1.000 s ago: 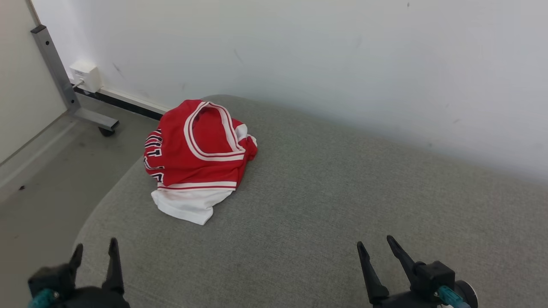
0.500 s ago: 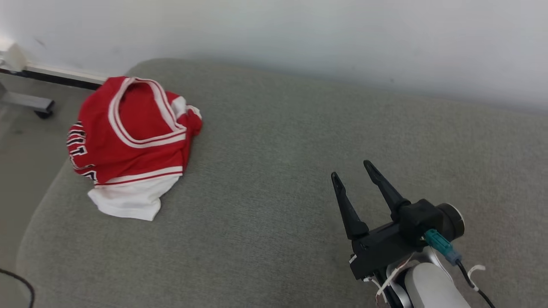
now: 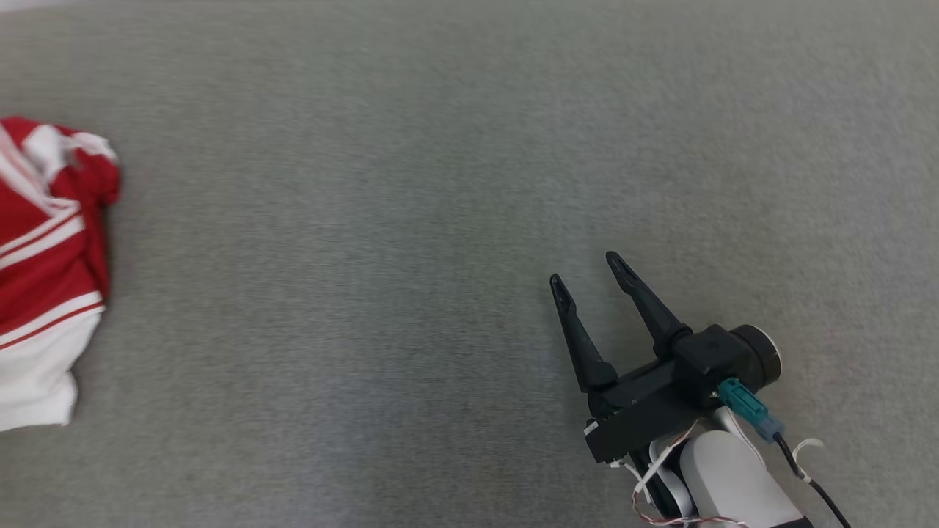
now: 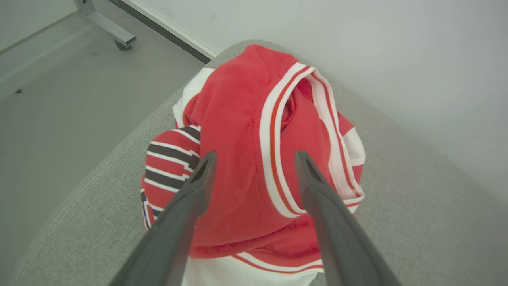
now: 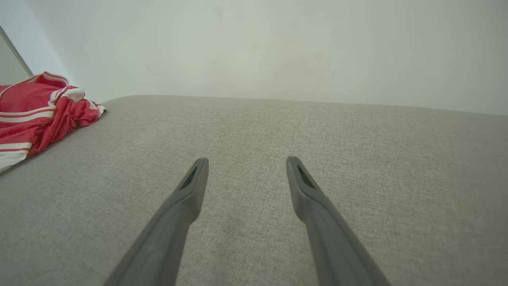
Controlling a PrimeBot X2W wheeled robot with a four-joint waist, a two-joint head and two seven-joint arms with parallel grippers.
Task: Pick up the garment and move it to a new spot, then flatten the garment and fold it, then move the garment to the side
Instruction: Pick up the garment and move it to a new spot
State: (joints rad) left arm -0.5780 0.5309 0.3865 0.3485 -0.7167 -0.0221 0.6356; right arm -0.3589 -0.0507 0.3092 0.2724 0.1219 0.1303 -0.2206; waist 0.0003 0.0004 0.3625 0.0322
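Observation:
The garment (image 3: 44, 279) is a crumpled red jersey with white trim and dark striped lettering, lying bunched at the left end of the grey cushioned surface (image 3: 381, 220). In the left wrist view my left gripper (image 4: 254, 159) hovers open just above the garment (image 4: 254, 159), its fingers spread over the red heap without touching it. My right gripper (image 3: 583, 268) stands open over bare cushion at the lower right, far from the jersey. The right wrist view has my right gripper (image 5: 244, 163) over the cushion and the garment (image 5: 35, 107) at its far left.
A white wall (image 5: 254, 47) runs behind the cushion. Bare floor (image 4: 59, 99) and a wheeled metal stand leg (image 4: 107, 29) lie beyond the cushion's left end. The cushion's rounded edge (image 4: 99, 171) runs close beside the garment.
The head camera has swung right and down, so the garment slid to the picture's left edge. My right gripper has come down and forward over the cushion, still open.

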